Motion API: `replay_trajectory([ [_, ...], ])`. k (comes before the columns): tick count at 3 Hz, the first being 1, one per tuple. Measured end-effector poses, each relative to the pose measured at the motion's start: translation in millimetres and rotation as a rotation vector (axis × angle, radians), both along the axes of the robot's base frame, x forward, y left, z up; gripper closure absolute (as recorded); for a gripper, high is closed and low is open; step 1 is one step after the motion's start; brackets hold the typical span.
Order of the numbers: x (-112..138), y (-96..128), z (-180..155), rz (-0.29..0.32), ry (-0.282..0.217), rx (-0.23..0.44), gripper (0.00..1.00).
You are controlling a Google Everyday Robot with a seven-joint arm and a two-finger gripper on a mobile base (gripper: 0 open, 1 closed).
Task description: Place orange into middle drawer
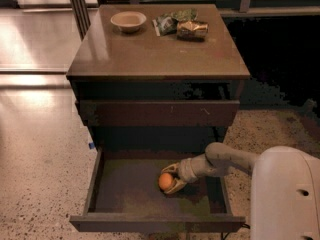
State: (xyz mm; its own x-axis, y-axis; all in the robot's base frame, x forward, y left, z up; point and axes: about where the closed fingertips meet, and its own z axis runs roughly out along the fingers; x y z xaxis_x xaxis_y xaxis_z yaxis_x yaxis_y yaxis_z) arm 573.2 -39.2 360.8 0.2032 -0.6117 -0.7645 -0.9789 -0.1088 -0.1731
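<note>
The orange (166, 181) is a small round fruit low inside the open middle drawer (150, 223), at or just above its greyish floor, right of centre. My gripper (169, 180) reaches in from the right on a pale arm, and its fingers sit above and below the orange, closed around it. The drawer is pulled out wide below the cabinet.
A brown cabinet top (150, 54) carries a beige bowl (128, 20), a dented metal can (192, 29) and a green packet (167, 20). A closed drawer front with pale scratches (160, 113) sits above the open drawer. The white upper part of my arm is at the lower right.
</note>
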Motion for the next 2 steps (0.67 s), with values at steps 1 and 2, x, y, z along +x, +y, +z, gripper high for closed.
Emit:
replay_trajectory([
  [1, 0.7, 0.2, -0.6, 0.000, 0.001, 0.000, 1.00],
  [2, 0.7, 0.2, -0.6, 0.000, 0.001, 0.000, 0.82],
])
